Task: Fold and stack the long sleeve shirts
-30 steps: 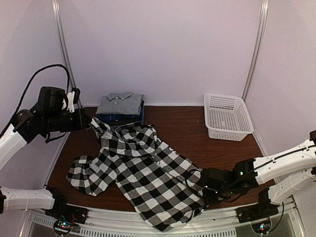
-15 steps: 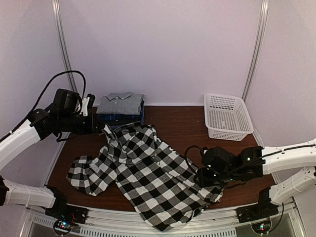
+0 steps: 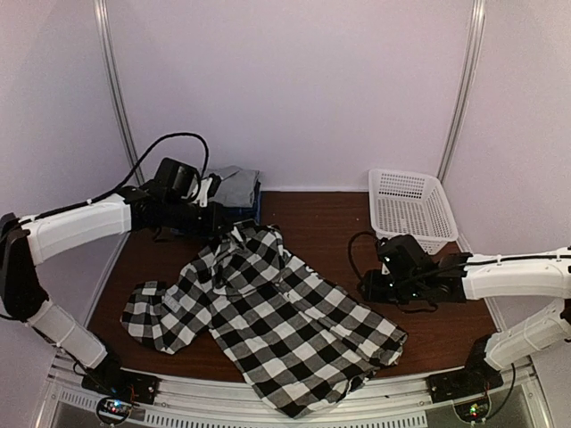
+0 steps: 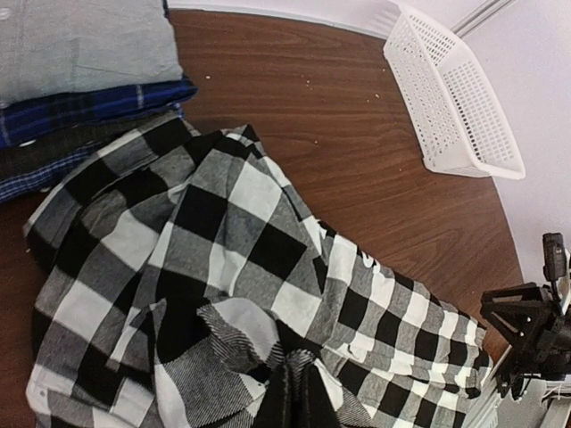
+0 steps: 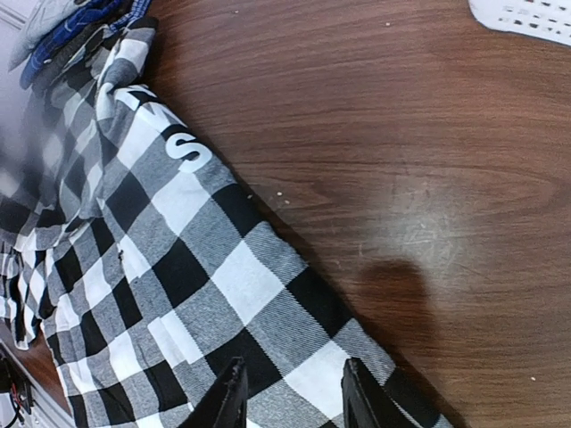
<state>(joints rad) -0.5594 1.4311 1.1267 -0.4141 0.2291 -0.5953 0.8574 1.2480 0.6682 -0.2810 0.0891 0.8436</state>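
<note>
The black-and-white check shirt (image 3: 268, 312) lies spread and rumpled across the middle of the brown table. My left gripper (image 3: 221, 225) is shut on a bunched fold of it near the collar end; in the left wrist view the gripper (image 4: 299, 406) pinches check cloth (image 4: 223, 241). My right gripper (image 3: 368, 290) is open and empty, just above the shirt's right edge; in the right wrist view the open gripper (image 5: 294, 397) hovers over the check cloth (image 5: 178, 250). A folded stack with a grey shirt (image 4: 80, 45) on top of blue ones (image 4: 89, 102) sits at the back left.
A white lattice basket (image 3: 410, 209) stands at the back right, also in the left wrist view (image 4: 455, 98). The folded stack (image 3: 241, 185) is partly hidden behind my left arm. Bare brown table (image 3: 330, 223) lies between the shirt and the basket.
My left gripper has carried the shirt's collar end rightward, past the front of the stack. My right gripper has let go of the shirt's lower right corner and moved farther back.
</note>
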